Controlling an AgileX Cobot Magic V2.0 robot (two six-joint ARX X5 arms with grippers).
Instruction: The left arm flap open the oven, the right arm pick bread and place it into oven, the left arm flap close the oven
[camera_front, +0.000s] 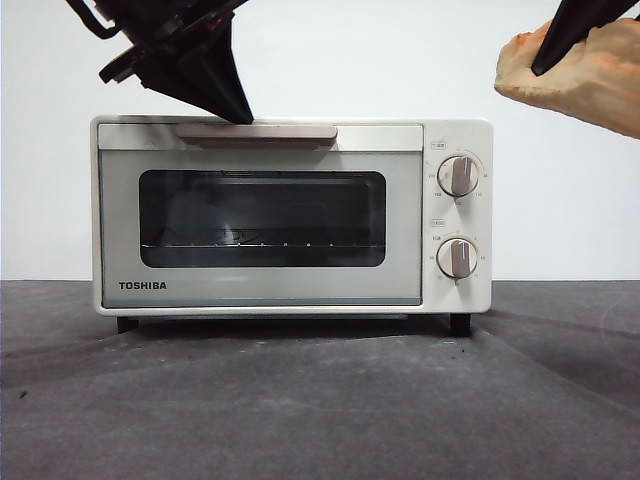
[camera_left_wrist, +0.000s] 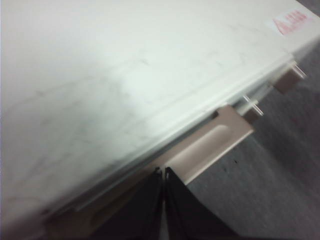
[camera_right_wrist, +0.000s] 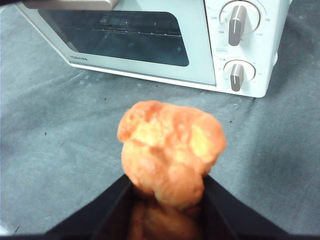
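Clamping bread (camera_right_wrist: 172, 150) between right jaws, high beside oven (camera_front: 290, 215).

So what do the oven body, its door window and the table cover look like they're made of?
Oven body: probably painted metal, smooth cream surface with a soft sheen. Door window: dark glass, see-through to the wire rack. Table cover: likely grey cloth, matte and creased.

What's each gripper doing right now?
Left gripper: shut, empty, tip at the oven handle.
Right gripper: shut on the bread, held in the air.
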